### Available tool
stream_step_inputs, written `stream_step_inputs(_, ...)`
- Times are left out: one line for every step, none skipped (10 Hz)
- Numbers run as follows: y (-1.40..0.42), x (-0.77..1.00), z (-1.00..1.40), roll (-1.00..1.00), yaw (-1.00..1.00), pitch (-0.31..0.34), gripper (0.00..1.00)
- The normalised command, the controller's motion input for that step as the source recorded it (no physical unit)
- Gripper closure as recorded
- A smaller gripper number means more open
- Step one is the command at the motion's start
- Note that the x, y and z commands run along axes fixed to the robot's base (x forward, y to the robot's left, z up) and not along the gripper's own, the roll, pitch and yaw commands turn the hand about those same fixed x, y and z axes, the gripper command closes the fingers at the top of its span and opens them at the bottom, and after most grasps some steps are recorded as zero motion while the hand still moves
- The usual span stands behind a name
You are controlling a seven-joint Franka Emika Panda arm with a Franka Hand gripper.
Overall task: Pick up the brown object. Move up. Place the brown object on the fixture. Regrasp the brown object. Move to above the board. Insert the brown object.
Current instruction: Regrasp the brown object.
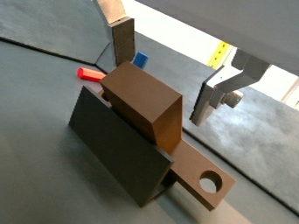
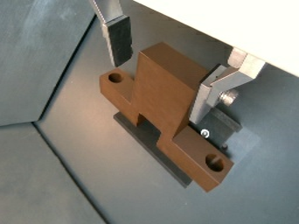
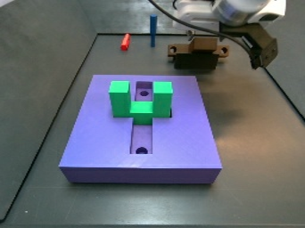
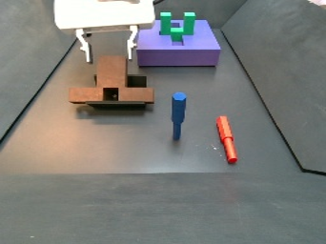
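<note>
In a side view, the nearest things on the dark desk (image 4: 114,191) are a red peg (image 4: 227,139) lying at lower right and a blue peg (image 4: 180,115) standing upright just left of it. Both lie apart from the task's pieces and block nothing. In the opposite side view the same red peg (image 3: 125,40) and blue peg (image 3: 154,28) sit at the upper edge, behind the board.

Left of the pegs, the brown object (image 4: 110,82) lies across the dark fixture (image 4: 128,103); its ends reach past the fixture on both sides and its raised middle block stands upward. A wrist view shows the brown object (image 2: 163,103) with a round hole at each end, the fixture (image 2: 146,133) showing only as a dark strip beneath it. In a wrist view the fixture (image 1: 117,149) hides the bar's lower part, and only one holed end shows.

The jaws (image 2: 167,59) are spread open, one finger on each side of the raised block, near it but not pressing on it. From the side the jaws (image 4: 109,46) hang just above the bar, with the white wrist housing cut off by the upper edge.

Farthest back, the lavender board (image 4: 204,50) carries the green U-shaped block (image 4: 177,26). In a side view the board (image 3: 107,134) fills the foreground, and the jaws (image 3: 226,40) and brown object (image 3: 197,53) are small and hard to make out behind it.
</note>
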Motion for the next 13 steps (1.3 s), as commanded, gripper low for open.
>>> stream_step_inputs(-0.02, 0.00, -0.11, 0.34, 0.12, 0.074, 0.00)
stream_step_inputs(-0.04, 0.07, -0.10, 0.27, 0.09, 0.100, 0.00)
stream_step_inputs(-0.01, 0.08, -0.11, 0.17, 0.07, 0.120, 0.00)
stream_step_inputs(-0.01, 0.07, -0.12, 0.11, 0.05, 0.114, 0.00)
stream_step_inputs(-0.01, 0.00, -0.15, 0.04, 0.02, 0.071, 0.00)
stream_step_inputs(-0.02, 0.00, -0.15, 0.03, 0.01, 0.074, 0.00)
stream_step_inputs(-0.01, 0.00, -0.19, 0.05, 0.00, 0.071, 0.00)
stream_step_inputs(-0.03, 0.00, -0.20, 0.09, 0.00, 0.080, 0.00)
stream_step_inputs(-0.03, 0.00, -0.13, 0.09, 0.00, 0.057, 0.00)
stream_step_inputs(-0.03, 0.00, -0.11, 0.12, 0.00, 0.046, 0.00)
stream_step_inputs(-0.02, 0.00, -0.06, 0.13, 0.00, 0.051, 0.00)
stream_step_inputs(0.00, 0.00, -0.05, 0.14, 0.00, 0.054, 0.00)
stream_step_inputs(-0.01, 0.00, -0.09, 0.18, 0.00, 0.043, 0.00)
